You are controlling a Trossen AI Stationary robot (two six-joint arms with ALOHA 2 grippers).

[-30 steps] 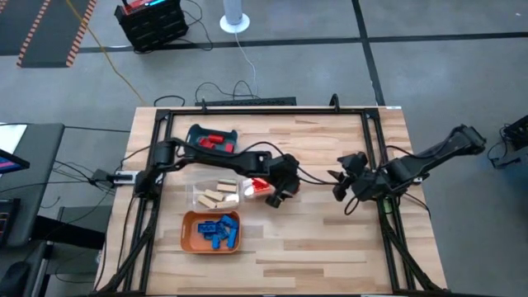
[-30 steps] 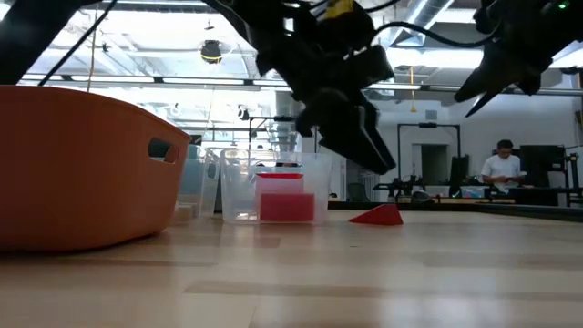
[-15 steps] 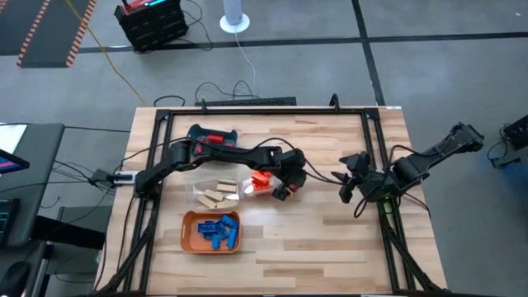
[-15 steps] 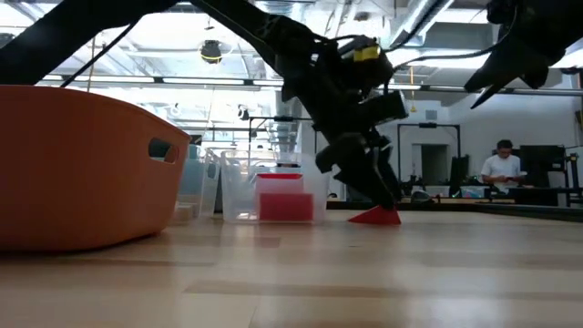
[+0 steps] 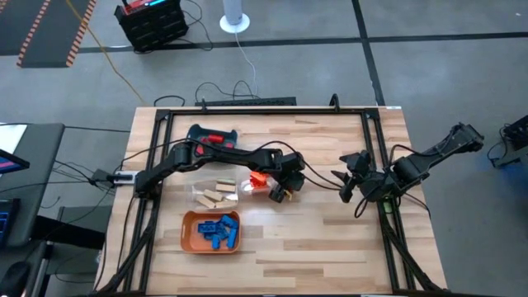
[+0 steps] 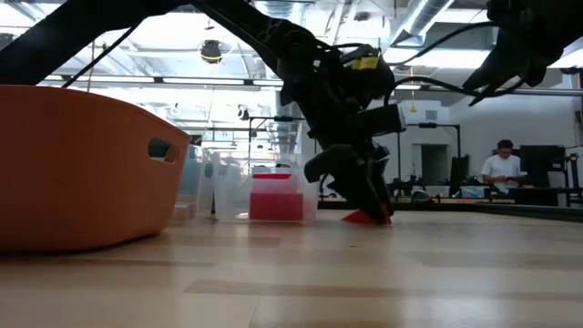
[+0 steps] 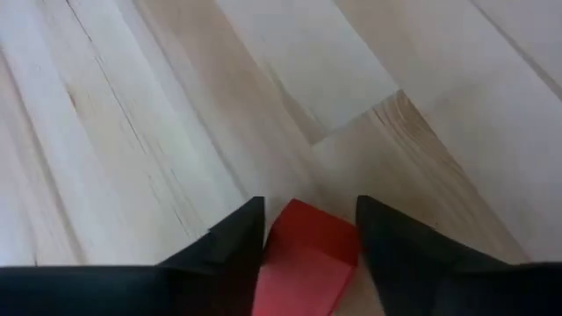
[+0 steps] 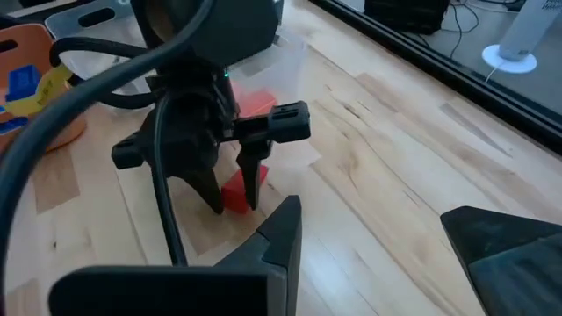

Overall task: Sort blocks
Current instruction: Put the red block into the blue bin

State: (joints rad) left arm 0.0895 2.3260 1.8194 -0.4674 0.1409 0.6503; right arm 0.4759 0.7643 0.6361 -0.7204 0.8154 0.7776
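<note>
Since a second ago, we have brought our left gripper (image 5: 276,193) down from above the table to the boards, and its fingers now straddle a small red wooden block (image 7: 307,254) that lay loose beside the trays. That puts us at the pick itself: one stray brick is about to be taken, and most of the others already sit sorted.

Going from left to right in the high view: the dark teal tray (image 5: 196,134) near the far edge holds red blocks (image 5: 214,139); nearer us the orange plastic tray (image 5: 188,235) holds blue blocks (image 5: 219,232); the clear plastic tray (image 5: 198,191) holds pale tan wooden blocks (image 5: 215,192), with another red piece (image 6: 276,204) showing through the wall of a separate clear bin to its right in the low view. Just right of the clear tray, an orange-red block (image 5: 259,179) sits by our left gripper.

In the left wrist view our two dark fingers (image 7: 230,248) stand apart, one on each side of the red wooden block, close to its faces. We cannot tell whether they press on it yet; the block rests on the wooden table (image 5: 330,239), so we judge the grip not made.

Our right gripper (image 5: 346,186) waits above the table's right side, well apart from the blocks, its fingers partly apart and holding nothing.
</note>
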